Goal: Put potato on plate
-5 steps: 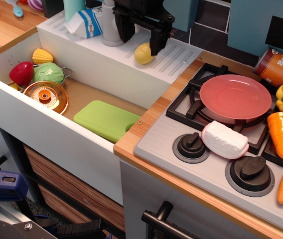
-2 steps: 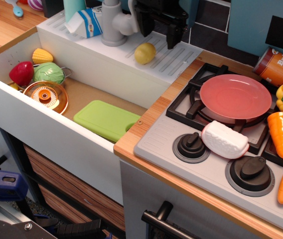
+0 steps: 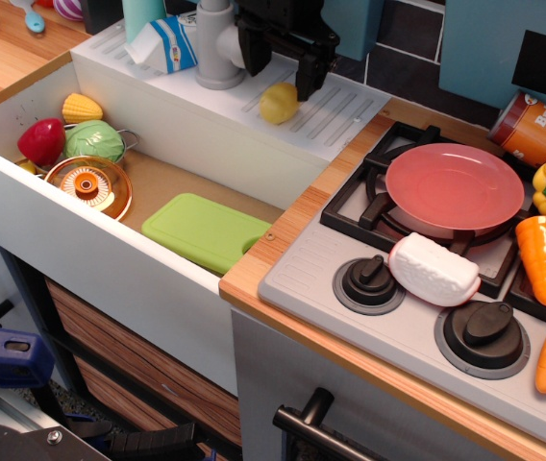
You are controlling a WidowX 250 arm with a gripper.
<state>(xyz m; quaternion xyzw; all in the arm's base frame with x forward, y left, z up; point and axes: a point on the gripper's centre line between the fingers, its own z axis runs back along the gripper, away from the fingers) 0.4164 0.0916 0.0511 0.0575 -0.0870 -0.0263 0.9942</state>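
Claw (image 3: 278,69) is spread apart, nothing gripped; potato (image 3: 279,103) sits just below it, between the fingers, on the ribbed white drainboard (image 3: 335,110). Straight descent advised, jaws centred on the round body before closing. Plate (image 3: 454,186) lies well right of the claw, bare, on the stove.

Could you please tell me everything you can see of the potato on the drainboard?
The potato is a small, smooth, pale-yellow, egg-shaped toy that looks like plastic. It lies on its side on the white ridged drainboard behind the sink, well left of the pink plate on the stove. The black gripper hangs open around it, one finger close to its right side; whether that finger touches it cannot be told. It is not lifted.
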